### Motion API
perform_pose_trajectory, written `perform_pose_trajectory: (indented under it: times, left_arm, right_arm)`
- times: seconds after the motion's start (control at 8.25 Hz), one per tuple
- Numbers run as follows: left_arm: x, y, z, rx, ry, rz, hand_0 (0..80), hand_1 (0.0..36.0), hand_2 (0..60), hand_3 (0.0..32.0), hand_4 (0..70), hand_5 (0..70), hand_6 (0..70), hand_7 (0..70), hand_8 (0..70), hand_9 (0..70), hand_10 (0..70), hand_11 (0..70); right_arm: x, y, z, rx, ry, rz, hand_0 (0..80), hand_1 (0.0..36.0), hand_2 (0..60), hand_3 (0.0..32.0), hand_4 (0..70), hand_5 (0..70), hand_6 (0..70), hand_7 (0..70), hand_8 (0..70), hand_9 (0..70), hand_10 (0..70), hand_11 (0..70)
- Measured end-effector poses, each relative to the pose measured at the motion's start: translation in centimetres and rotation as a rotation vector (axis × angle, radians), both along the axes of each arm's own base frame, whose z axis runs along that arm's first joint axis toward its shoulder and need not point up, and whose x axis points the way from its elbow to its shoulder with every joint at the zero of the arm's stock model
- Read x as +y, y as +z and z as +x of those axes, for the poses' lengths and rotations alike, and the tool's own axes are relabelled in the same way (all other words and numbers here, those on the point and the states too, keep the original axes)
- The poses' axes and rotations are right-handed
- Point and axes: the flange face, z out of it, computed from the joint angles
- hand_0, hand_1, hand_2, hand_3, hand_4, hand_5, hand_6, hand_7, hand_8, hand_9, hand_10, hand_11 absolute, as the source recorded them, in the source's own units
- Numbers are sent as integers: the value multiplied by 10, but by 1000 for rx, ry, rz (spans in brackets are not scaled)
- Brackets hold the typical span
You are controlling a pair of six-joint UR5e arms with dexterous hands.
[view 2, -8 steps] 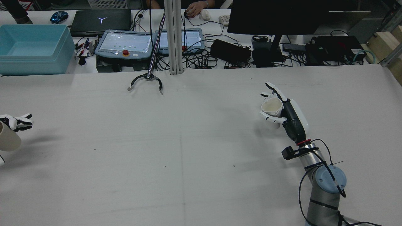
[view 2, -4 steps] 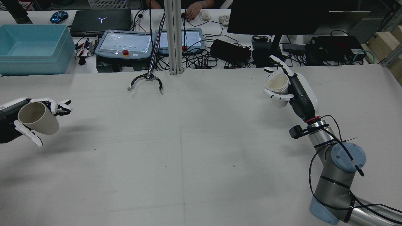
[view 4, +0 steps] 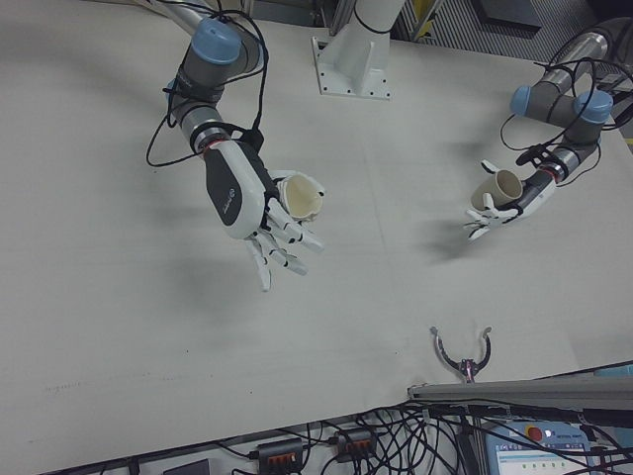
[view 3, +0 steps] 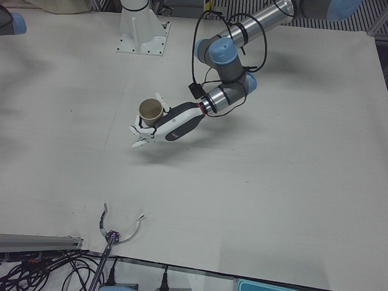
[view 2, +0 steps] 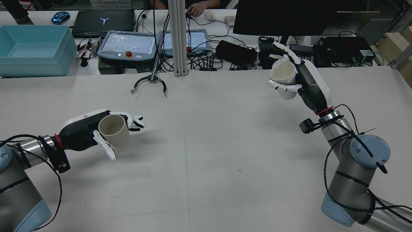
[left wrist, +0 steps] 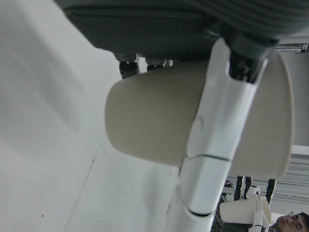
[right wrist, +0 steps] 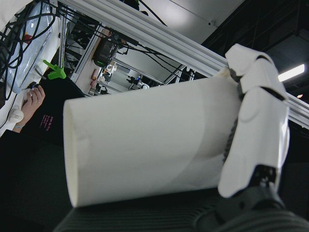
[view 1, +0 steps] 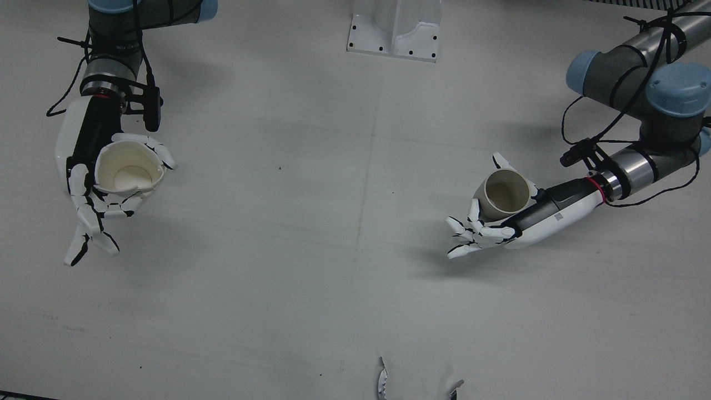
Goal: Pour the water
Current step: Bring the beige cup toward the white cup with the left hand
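My left hand (view 2: 91, 129) is shut on a beige cup (view 2: 114, 130), held just above the table left of centre with its mouth up. The same beige cup (view 1: 502, 194) shows in my left hand (view 1: 519, 225) in the front view, and the cup (left wrist: 193, 125) fills the left hand view. My right hand (view 2: 307, 82) is shut on a white paper cup (view 2: 283, 77), held high over the far right of the table. That white cup (view 1: 129, 169) faces up in the right hand (view 1: 86, 166); it also shows as the white cup (right wrist: 145, 140). I cannot tell whether either cup holds water.
A metal claw tool (view 2: 149, 84) lies at the table's far edge near a grey post. Behind that edge stand a blue bin (view 2: 32, 48), teach pendants, cables and a monitor. A person's hand (view 2: 199, 8) rests there. The white pedestal base (view 1: 394, 28) sits between the arms.
My left hand has carried the beige cup from the table's left edge in towards the middle. My right hand has lifted the white cup up and towards the far edge.
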Motion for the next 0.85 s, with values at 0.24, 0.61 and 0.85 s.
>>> perform_pose_trajectory:
  times: [0.24, 0.61, 0.85]
  left_arm:
    - [9, -58, 65, 20, 76, 22, 800, 240, 0, 0, 700, 700, 326, 249, 119, 53, 119, 189]
    - [29, -118, 144, 36, 153, 67, 800, 238, 0, 0, 700, 700, 323, 247, 119, 54, 119, 188]
    - [43, -131, 167, 40, 174, 82, 800, 235, 0, 0, 700, 700, 317, 243, 117, 52, 118, 186]
  right_arm:
    - [14, -49, 6, 114, -15, 73, 583, 269, 262, 70, 0, 148, 478, 563, 163, 189, 0, 0]
    - [56, -125, 3, 298, -12, 178, 683, 338, 318, 56, 0, 163, 476, 546, 144, 160, 0, 0]
    - [81, -178, 1, 457, 8, 243, 797, 360, 371, 56, 0, 166, 416, 482, 114, 124, 0, 0]
